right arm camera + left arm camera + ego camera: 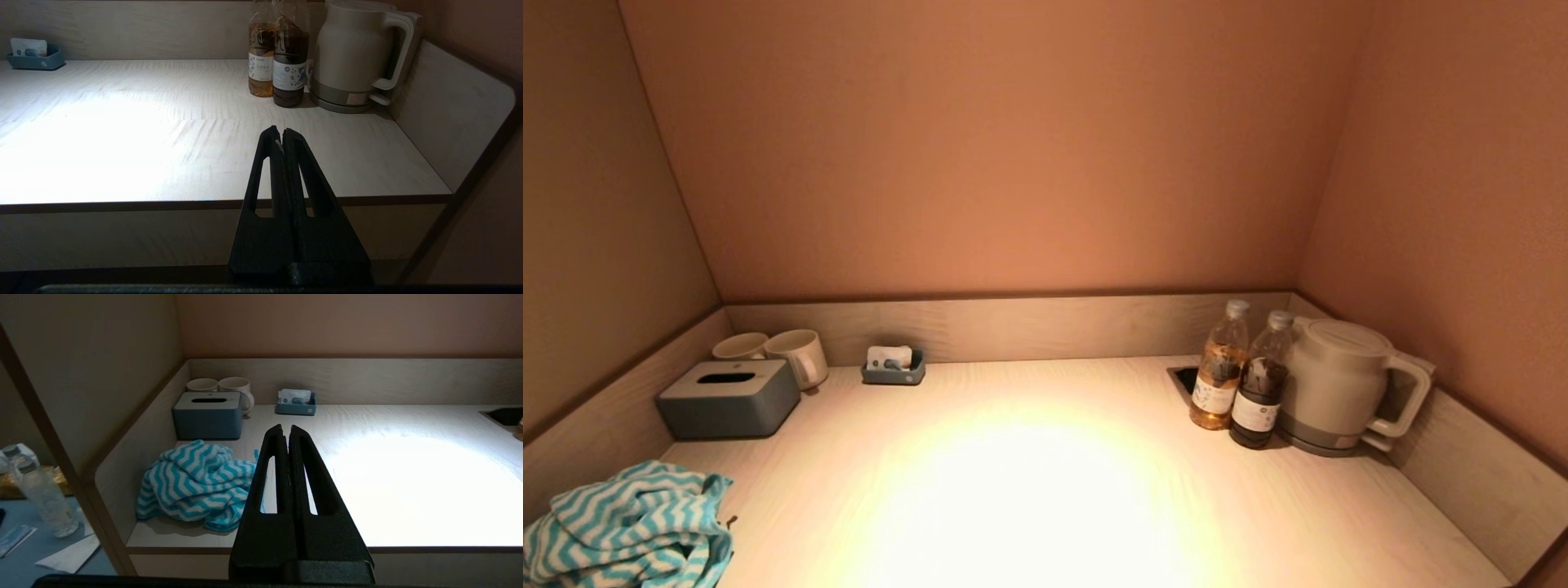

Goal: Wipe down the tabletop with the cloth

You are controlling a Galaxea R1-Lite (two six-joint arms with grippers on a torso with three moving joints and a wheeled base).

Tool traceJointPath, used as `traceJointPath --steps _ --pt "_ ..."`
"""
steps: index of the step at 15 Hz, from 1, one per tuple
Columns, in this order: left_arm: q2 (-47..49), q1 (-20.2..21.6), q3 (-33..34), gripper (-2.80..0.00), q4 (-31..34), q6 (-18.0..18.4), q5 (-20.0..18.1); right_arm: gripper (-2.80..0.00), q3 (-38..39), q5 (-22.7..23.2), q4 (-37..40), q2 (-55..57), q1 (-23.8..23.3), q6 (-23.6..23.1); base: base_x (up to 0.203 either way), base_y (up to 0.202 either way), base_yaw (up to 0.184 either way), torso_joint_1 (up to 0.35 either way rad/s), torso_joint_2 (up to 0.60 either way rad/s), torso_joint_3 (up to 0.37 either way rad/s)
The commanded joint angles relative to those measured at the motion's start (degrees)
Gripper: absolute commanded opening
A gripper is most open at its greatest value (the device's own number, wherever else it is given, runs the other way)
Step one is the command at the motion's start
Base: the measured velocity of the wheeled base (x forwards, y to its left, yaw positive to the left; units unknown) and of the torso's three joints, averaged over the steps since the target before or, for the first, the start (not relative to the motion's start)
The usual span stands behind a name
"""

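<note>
While the cloth (pixel 629 527) lies bunched in the lower left of the head view, near the front edge of the table (pixel 1045 490), we judge the wiping has not begun: nothing holds the cloth, and it sits in a crumpled heap rather than spread flat. Our left pincer (pixel 286 430) hangs in front of the table edge, in the lower centre of its wrist view, with its fingers pressed together and nothing between them; the cloth is just beside it, lower left of that frame. Our right pincer (pixel 278 132) is likewise closed and empty, lower centre of its own view, off the table's front edge and well apart from the cloth. Neither arm shows in the head view. All steps remain, as we judge it: reaching the cloth, gripping it, and sweeping it over the surface.

Counting, we find one cloth, one tissue box (pixel 729 398), two mugs (pixel 796 355) behind it, one small blue tray (pixel 894 371) at the back wall, two bottles (pixel 1237 376) and one kettle (pixel 1339 384) at the right.
</note>
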Motion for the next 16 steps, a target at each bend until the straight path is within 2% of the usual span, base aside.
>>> traceJointPath --steps 1,4,7,9,14,16 --pt "-5.5 -0.1 3.0 -2.8 -0.2 -0.1 -2.3 -2.8 0.0 0.0 0.0 0.0 0.0 0.0 0.0 0.0 0.0 0.0 0.0 0.0" --pt "-5.5 -0.1 9.9 -2.8 -3.2 0.3 -2.6 -2.8 0.0 0.0 0.0 0.0 0.0 0.0 0.0 0.0 0.0 0.0 0.0 0.0" --pt "-5.5 0.0 19.8 -2.8 -13.8 0.6 -2.5 -2.8 0.0 0.0 0.0 0.0 0.0 0.0 0.0 0.0 0.0 0.0 0.0 0.0" --pt "-5.5 0.0 23.8 -2.8 -19.1 0.7 -2.5 -2.8 -0.1 0.0 0.0 0.0 0.0 0.0 0.0 0.0 0.0 0.0 0.0 0.0" --pt "-5.5 0.0 27.8 -2.8 -19.9 2.9 -1.9 -2.8 0.0 0.0 0.0 0.0 0.0 0.0 0.0 0.0 0.0 0.0 0.0 0.0" --pt "-5.5 -0.1 29.0 -2.8 -18.8 3.0 0.2 -2.8 0.0 0.0 0.0 0.0 0.0 0.0 0.0 0.0 0.0 0.0 0.0 0.0"
